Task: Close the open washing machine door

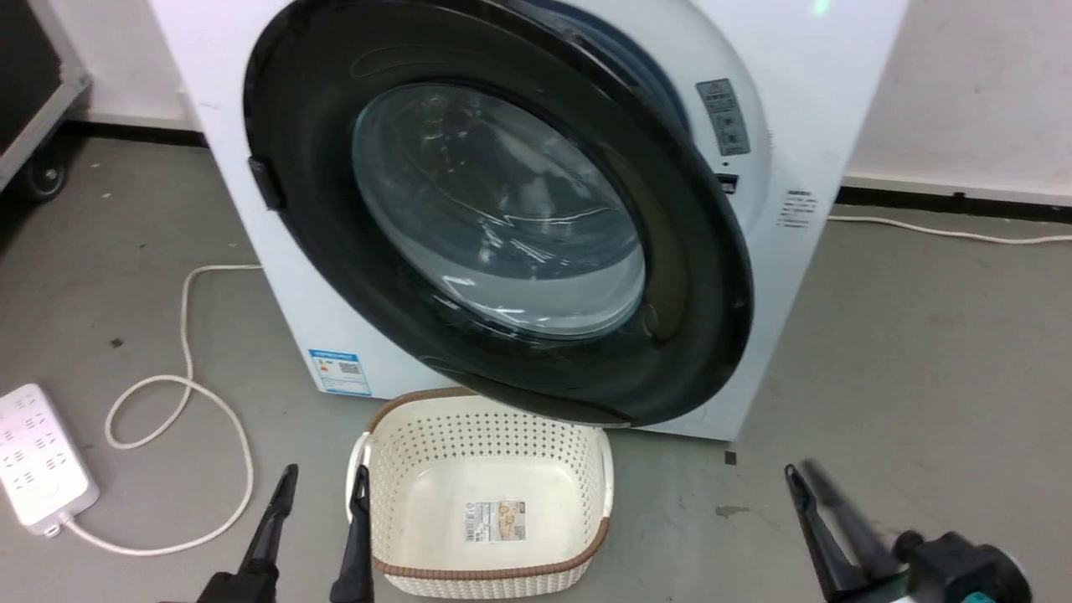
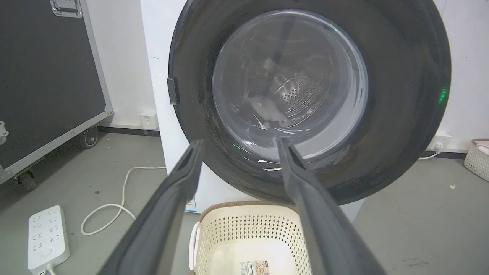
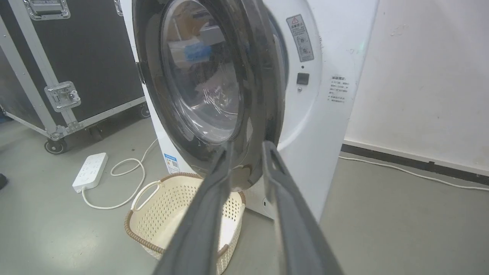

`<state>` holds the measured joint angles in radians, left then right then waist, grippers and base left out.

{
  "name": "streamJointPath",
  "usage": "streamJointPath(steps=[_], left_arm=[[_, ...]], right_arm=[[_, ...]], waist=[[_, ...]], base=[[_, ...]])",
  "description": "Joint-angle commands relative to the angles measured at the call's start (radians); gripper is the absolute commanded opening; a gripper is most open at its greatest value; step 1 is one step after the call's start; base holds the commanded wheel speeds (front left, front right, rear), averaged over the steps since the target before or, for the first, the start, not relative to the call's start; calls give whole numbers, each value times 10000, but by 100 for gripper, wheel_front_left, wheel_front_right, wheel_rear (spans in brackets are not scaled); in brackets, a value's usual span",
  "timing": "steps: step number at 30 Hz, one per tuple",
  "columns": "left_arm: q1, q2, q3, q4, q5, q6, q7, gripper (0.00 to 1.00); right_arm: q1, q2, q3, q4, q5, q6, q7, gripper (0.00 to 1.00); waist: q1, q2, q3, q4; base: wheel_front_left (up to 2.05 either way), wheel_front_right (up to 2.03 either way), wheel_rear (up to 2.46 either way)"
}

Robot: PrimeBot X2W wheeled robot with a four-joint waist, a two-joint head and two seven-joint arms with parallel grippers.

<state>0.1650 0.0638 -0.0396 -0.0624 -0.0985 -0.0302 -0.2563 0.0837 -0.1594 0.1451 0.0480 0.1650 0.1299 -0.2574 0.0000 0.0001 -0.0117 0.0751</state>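
Note:
The washing machine door (image 1: 502, 209) has a wide glossy black rim and a bulging clear glass bowl. It stands partly open, hinged on its left side, and its right edge juts out from the white washing machine (image 1: 837, 84). In the left wrist view the door (image 2: 290, 76) is seen face on, and the right wrist view shows the door (image 3: 202, 76) at a slant. My left gripper (image 1: 325, 473) (image 2: 238, 141) is open, low, in front of the door and apart from it. My right gripper (image 1: 800, 469) (image 3: 248, 145) is closing, low at the right, its fingers pointing at the door's free edge without touching.
A cream plastic basket (image 1: 419, 452) with a brown rim sits on the floor right under the door, beside my left gripper. A white power strip (image 1: 33, 461) and its looped cable (image 1: 188, 318) lie at the left. A black wheeled case (image 2: 46, 76) stands far left.

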Motion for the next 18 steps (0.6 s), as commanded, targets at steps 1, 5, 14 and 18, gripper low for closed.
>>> streamJointPath(steps=[1,5,14,18], left_arm=[[26,-61,8,12,50,-29,-54,100],[-53,-95,-70,27,64,-70,-54,100],[-633,-130,-741,99,41,156,-55,100],[-1007,-132,-1135,70,-89,440,-55,100]], right_arm=[[27,-285,406,62,132,8,-43,0],[-510,-869,1292,108,554,8,106,0],[-3379,-2598,3027,570,1829,8,702,0],[-4667,-3245,3090,1176,2405,8,860,0]], waist=[[0,-1,9,153],[0,-1,216,442],[0,-1,1615,1184],[0,-1,2185,1558]], base=[[0,0,0],[0,0,0],[0,0,0],[0,0,0]])
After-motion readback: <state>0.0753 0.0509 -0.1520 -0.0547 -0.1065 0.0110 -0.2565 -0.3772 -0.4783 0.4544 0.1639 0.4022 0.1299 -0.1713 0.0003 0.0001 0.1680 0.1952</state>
